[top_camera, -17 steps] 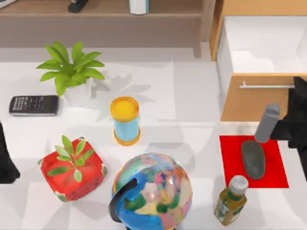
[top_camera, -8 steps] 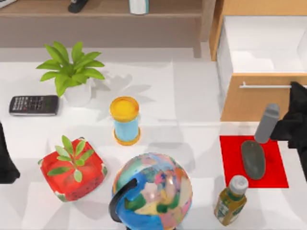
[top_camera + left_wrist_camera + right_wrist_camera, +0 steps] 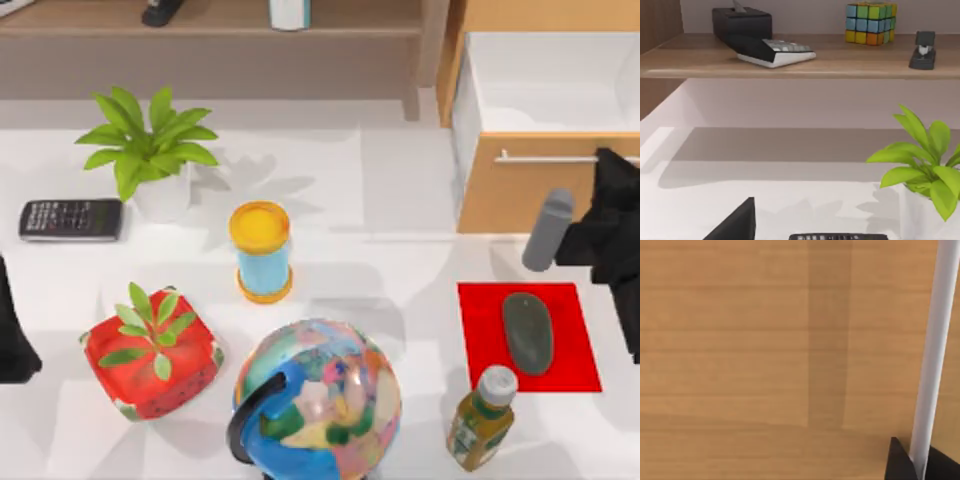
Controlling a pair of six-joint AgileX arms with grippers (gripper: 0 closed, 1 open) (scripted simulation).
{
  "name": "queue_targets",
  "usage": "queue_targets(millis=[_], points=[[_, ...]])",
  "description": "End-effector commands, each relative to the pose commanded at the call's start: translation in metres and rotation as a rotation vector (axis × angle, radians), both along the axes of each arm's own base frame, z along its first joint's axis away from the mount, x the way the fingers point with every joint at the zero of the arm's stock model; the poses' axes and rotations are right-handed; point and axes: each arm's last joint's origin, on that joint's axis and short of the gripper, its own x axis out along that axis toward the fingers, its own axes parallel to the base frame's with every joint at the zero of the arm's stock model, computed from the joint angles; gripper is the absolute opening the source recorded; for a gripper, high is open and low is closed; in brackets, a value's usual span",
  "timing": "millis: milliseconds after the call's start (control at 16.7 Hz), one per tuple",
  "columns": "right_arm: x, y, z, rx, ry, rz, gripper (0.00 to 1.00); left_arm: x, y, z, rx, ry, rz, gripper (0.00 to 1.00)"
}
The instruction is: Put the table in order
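While the left arm sits parked at the worktop's (image 3: 400, 190) left edge, the right pincer (image 3: 590, 235) is up by the wooden drawer front (image 3: 520, 195), near its white handle (image 3: 932, 355); can't tell its opening. Grey mouse (image 3: 528, 333) rests on the red mat (image 3: 480, 340).

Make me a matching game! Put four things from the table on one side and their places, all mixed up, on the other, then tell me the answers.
Things:
1. calculator
2. mouse
3. globe
4. grey cylinder

Places:
A. lying on the red mat
B. at the table's left edge, beside the white-potted plant
C. on the right arm in front of the drawer
D. at the front, next to the watermelon-coloured planter

Pairs: 1-B, 2-A, 3-D, 4-C
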Motion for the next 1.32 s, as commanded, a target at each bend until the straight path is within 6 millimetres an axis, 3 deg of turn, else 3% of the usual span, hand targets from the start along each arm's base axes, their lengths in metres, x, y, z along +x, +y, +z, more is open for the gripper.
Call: queue_targets(millis=[300, 660, 1140, 1320], points=[[0.032, -0.002, -0.001, -0.003, 0.008, -0.003, 0.00, 0.000, 0.000, 0.000, 0.000, 0.000, 0.000, 1.00], [0.036, -0.001, 0.000, 0.001, 0.005, -0.003, 0.00, 0.000, 0.000, 0.000, 0.000, 0.000, 0.000, 1.00], [0.087, -0.001, -0.001, 0.000, 0.009, -0.002, 0.00, 0.000, 0.000, 0.000, 0.000, 0.000, 0.000, 1.00], [0.096, -0.001, -0.001, -0.001, 0.010, 0.000, 0.00, 0.000, 0.000, 0.000, 0.000, 0.000, 0.000, 1.00]])
